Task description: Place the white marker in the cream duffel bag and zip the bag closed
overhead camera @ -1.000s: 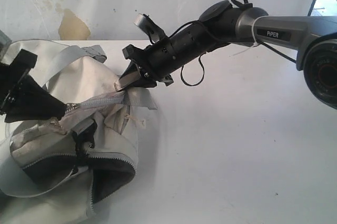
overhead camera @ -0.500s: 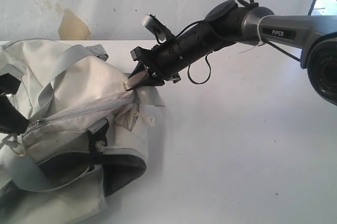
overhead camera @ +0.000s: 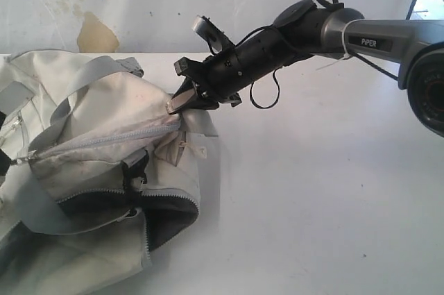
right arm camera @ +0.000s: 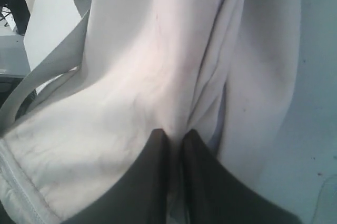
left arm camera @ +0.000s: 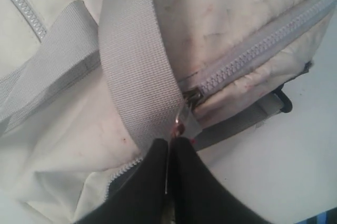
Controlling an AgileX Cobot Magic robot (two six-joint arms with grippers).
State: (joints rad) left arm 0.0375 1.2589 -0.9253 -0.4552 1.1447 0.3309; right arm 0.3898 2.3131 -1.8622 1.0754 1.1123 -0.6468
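The cream duffel bag (overhead camera: 104, 135) lies at the table's (overhead camera: 312, 191) left edge. Its top zipper (overhead camera: 104, 141) runs lengthwise from that edge toward the table's middle, teeth meshed. The right gripper (overhead camera: 182, 103) is pinched tight on the bag's end fabric there. The left gripper (left arm camera: 171, 142) is clamped on the zipper pull (left arm camera: 188, 99) at the opposite end.

The soft cream fabric duffel bag (overhead camera: 118, 111) bears faint reddish stains, pale grey webbing straps (left arm camera: 134, 60), a grey toothed zipper (left arm camera: 263, 50) and dark lining (overhead camera: 166, 218). The flat worktop (overhead camera: 312, 191) is white; the left hand (left arm camera: 169, 142) and right hand (right arm camera: 175, 134) are black.
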